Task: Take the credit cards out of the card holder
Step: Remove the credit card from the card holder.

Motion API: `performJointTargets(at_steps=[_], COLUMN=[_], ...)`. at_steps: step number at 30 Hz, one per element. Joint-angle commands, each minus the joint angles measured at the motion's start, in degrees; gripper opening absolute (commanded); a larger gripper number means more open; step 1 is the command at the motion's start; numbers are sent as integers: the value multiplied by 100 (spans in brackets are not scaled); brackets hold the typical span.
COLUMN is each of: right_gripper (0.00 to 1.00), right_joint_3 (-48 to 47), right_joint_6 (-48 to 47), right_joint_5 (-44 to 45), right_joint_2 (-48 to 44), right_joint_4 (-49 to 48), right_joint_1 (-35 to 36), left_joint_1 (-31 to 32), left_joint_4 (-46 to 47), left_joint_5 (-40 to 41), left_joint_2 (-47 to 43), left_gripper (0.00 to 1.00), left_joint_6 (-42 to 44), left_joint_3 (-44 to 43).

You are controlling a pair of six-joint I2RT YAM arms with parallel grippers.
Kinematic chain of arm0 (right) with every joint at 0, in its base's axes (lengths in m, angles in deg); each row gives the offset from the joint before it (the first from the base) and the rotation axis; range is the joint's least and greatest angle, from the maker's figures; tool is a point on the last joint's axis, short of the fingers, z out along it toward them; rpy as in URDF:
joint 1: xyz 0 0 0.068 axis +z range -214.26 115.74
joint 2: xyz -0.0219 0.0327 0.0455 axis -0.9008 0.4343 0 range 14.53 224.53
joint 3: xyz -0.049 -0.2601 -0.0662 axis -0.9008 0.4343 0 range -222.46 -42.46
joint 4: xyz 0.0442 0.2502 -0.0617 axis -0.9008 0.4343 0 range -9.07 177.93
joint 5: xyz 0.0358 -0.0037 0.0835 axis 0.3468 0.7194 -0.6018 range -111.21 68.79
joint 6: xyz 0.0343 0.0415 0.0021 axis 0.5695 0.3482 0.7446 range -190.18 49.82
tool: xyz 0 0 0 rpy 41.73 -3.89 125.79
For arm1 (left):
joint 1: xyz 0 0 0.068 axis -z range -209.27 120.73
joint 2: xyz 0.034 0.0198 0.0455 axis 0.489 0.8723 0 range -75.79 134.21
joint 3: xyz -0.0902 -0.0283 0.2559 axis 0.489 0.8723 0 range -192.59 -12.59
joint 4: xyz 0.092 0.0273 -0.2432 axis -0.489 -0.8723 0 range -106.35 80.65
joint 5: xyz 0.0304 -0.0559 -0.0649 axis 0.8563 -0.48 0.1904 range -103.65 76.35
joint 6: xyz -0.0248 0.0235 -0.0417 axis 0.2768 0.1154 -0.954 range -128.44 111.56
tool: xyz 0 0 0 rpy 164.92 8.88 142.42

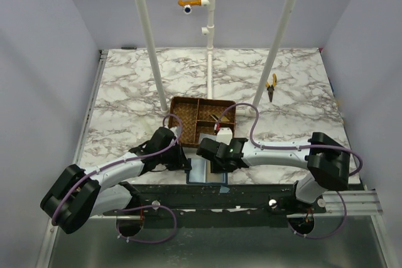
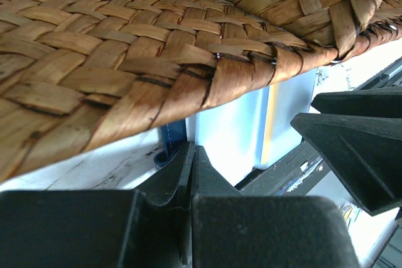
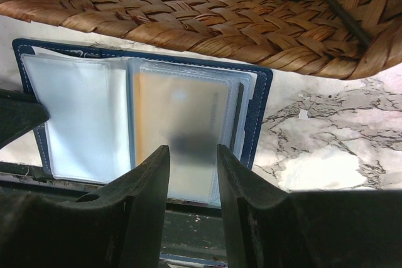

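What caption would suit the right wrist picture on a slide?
Open right claw poised over a gold card in the open navy card holder, wicker tray behind.

the brown woven wicker divided tray (image 1: 201, 98) sits at the middle of the white marble-patterned table (image 1: 125, 92), behind the small navy-blue folding card holder (image 3: 260, 111), which lies opened flat just before the tray's near wall, at the table's near edge. a gold rectangular credit card (image 3: 179, 123) lies inside the clear sleeves on the holder's right half. the black left gripper (image 2: 190, 161) is at the holder's left edge, just beside the tray's wall; the black right gripper (image 3: 193, 180) hangs over the right half's middle. yellow-handled pliers (image 1: 271, 87) lie far right, well apart from the tray
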Motion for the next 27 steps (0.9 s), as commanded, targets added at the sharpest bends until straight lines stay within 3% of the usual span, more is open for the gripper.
performJointTargets(at_steps=[1, 27], right_gripper=[40, 30], right_joint_3=[5, 7], right_joint_6=[29, -94], right_joint_5=[66, -411], right_joint_2=[152, 448], right_joint_4=[-96, -783], right_joint_1=[42, 46], left_joint_1=[41, 42], left_joint_4=[-230, -103], left_joint_5=[104, 28], left_joint_2=[29, 70], left_gripper=[0, 0], left_joint_6=[49, 6], left_joint_3=[198, 261])
